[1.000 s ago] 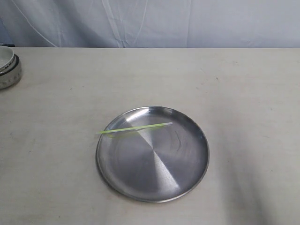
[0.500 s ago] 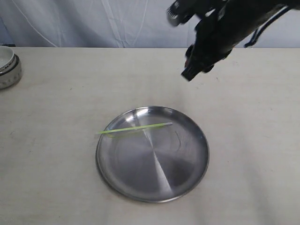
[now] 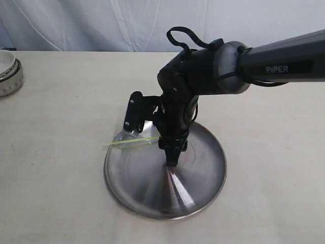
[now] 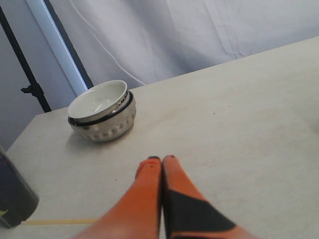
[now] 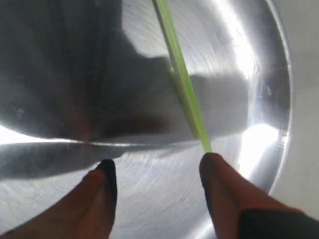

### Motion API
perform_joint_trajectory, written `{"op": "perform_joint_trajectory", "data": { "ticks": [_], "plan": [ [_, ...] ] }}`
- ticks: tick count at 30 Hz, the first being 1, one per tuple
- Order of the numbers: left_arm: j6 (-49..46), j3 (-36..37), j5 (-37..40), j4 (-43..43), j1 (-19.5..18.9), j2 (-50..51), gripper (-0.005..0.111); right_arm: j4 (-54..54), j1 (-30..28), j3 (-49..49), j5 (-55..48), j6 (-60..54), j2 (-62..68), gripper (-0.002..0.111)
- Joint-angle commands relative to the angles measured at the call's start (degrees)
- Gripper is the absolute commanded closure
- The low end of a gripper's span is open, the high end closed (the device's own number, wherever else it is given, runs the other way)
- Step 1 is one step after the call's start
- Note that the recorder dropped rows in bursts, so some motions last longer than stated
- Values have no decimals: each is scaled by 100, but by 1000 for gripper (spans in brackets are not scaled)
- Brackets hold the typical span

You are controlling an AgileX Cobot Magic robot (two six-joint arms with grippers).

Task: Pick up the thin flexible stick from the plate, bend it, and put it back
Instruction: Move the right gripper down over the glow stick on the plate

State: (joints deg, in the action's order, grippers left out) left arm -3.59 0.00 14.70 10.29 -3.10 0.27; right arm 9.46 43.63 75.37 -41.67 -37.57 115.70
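The shiny steel plate (image 3: pixel 210 175) lies on the table at the middle of the exterior view. The thin yellow-green stick (image 3: pixel 131 142) rests across its far left part, one end over the rim. My right gripper (image 3: pixel 151 147) is open just above the plate, one finger beside the stick's right end. In the right wrist view the stick (image 5: pixel 182 79) runs over the plate (image 5: pixel 251 74) and ends beside one fingertip (image 5: pixel 212 164) of the open right gripper (image 5: pixel 158 167). My left gripper (image 4: pixel 162 159) is shut and empty above bare table, outside the exterior view.
A white bowl (image 3: pixel 7 71) stacked in a second bowl stands at the far left table edge, and shows as the white bowl (image 4: pixel 99 99) in the left wrist view. A dark object (image 4: pixel 15 199) sits by the left gripper. White cloth hangs behind the table.
The right arm came in from the upper right and dropped onto the plate, its open fingers now beside the stick. The stick and plate have not moved.
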Motion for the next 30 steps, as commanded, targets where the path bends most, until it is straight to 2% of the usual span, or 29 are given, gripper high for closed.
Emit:
{"op": "perform_joint_trajectory", "data": {
  "ticks": [1,14,21,30],
  "plan": [
    [-2,0,-40,-21,42,-27,107,100,-19,36,280,34,6,56],
    [-2,0,-40,-21,42,-27,107,204,-31,36,602,34,216,60],
    [-2,0,-40,-21,42,-27,107,309,-31,51,522,414,283,60],
    [-2,0,-29,-21,42,-27,107,73,-31,889,-229,635,283,60]
  ]
}}
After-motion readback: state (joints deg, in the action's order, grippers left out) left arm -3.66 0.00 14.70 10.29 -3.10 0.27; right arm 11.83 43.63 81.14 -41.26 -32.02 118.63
